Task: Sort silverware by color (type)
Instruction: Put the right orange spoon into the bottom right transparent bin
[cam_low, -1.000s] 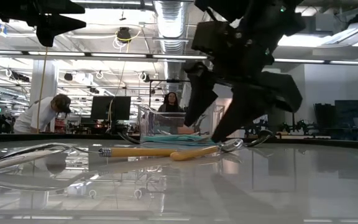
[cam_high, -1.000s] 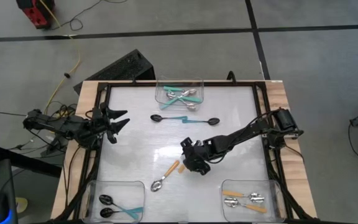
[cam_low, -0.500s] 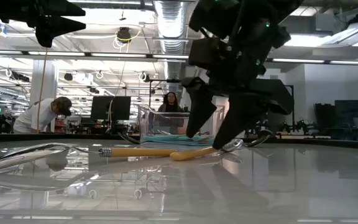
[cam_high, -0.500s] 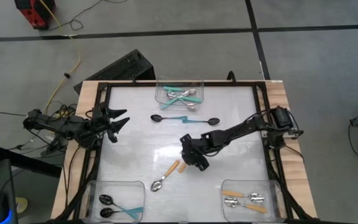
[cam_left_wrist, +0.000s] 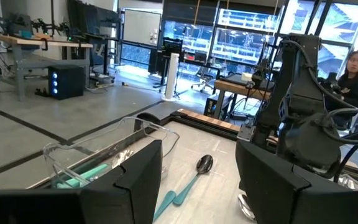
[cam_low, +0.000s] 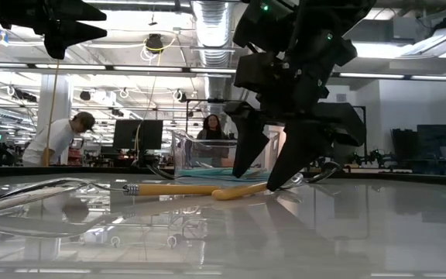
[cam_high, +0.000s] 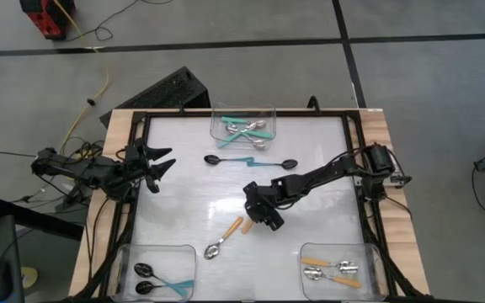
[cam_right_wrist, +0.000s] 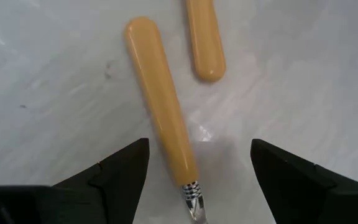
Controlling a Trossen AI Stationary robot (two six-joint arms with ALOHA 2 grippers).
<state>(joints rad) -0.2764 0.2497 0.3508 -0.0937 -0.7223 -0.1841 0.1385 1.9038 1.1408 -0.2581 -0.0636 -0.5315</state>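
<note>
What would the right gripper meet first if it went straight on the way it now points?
Most likely the orange spoon handle: it lies on the table between the right gripper's open fingers. A second orange handle lies just beyond.

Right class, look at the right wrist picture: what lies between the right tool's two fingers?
An orange handle lies on the white table between the open right tool's fingers, untouched, its metal collar nearest the camera. A second orange handle lies just beyond.

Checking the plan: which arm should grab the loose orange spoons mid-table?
Right. Its gripper hangs open over the orange spoons, while the left gripper waits at the table's left edge.
</note>
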